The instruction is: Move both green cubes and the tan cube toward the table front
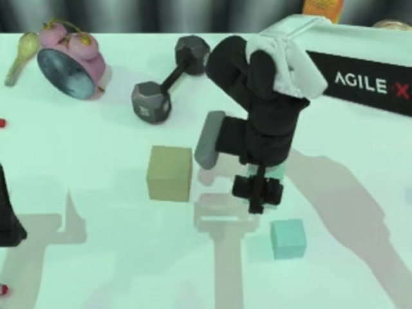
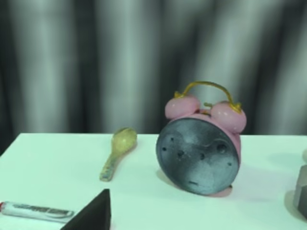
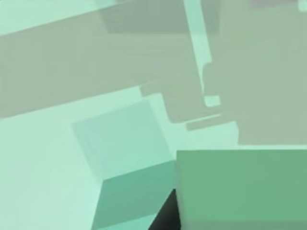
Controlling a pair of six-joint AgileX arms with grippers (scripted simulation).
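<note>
My right end effector hangs over the middle of the tabletop, fingers pointing down. A pale mint green cube shows just behind the fingers in the top view, mostly hidden by the arm. In the right wrist view a green block face sits right against the camera, which fits a cube pinched between the fingers, but I cannot tell the finger state for certain.

The teal cube rests flat on the tabletop, just toward the front edge from the right end effector and clear of it. It is matte, plain and small. The right wrist view shows it with a lighter top face and darker side.

The tan cube stands near the centre, to the left of the right arm. It is cardboard-brown and the largest of the three cubes.

My left arm sits parked at the left edge.

Along the rear edge lie a pink alarm clock, a spoon and a dumbbell.
</note>
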